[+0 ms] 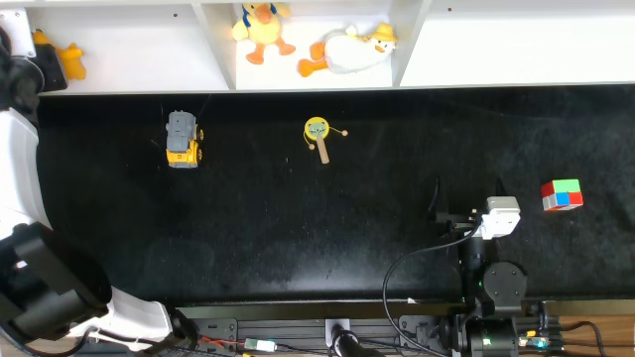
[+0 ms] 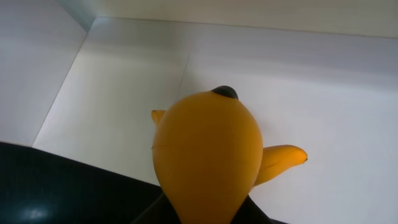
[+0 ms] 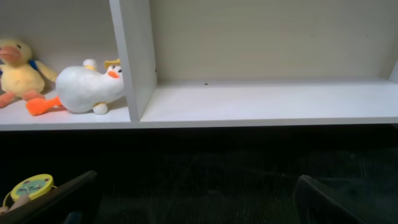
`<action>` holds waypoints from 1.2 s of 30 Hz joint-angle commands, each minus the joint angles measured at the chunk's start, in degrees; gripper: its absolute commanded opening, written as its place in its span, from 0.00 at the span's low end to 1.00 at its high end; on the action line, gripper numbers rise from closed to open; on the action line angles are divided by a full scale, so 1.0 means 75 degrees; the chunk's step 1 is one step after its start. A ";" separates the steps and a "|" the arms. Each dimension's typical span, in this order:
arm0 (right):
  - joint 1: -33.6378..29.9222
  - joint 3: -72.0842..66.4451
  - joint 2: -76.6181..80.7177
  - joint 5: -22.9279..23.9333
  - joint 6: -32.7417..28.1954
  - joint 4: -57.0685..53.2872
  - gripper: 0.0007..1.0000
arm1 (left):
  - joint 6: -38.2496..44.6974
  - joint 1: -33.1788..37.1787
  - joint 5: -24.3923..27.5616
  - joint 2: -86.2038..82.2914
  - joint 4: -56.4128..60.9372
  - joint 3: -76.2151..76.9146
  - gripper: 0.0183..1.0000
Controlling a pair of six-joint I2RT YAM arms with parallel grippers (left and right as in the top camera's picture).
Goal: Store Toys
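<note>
A smooth orange toy [image 2: 208, 162] sits close in front of my left wrist camera, over the white floor of the shelf's left compartment [image 2: 124, 106]. From above, the same toy [image 1: 69, 59] lies in that compartment beside my left gripper [image 1: 40, 50], which looks shut on it. A yellow toy truck [image 1: 183, 139], a green-and-yellow rattle drum [image 1: 318, 134] [image 3: 31, 186] and a coloured cube [image 1: 562, 194] lie on the black table. My right gripper [image 1: 437, 203] [image 3: 199, 205] stays open over the table, left of the cube, nothing between its fingers.
The white shelf [image 1: 496, 59] runs along the table's far edge. Its middle compartment holds a yellow plush duck [image 1: 263, 25] [image 3: 18, 68] and a white plush duck [image 1: 352, 48] [image 3: 90, 90]. An upright divider [image 3: 134, 62] separates it from the right compartment [image 3: 267, 99].
</note>
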 commanded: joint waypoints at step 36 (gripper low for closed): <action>-0.0047 -0.0105 -0.0079 0.0023 0.0029 0.0032 0.99 | 0.0119 -0.0192 -0.0026 0.0720 0.0297 0.0248 0.35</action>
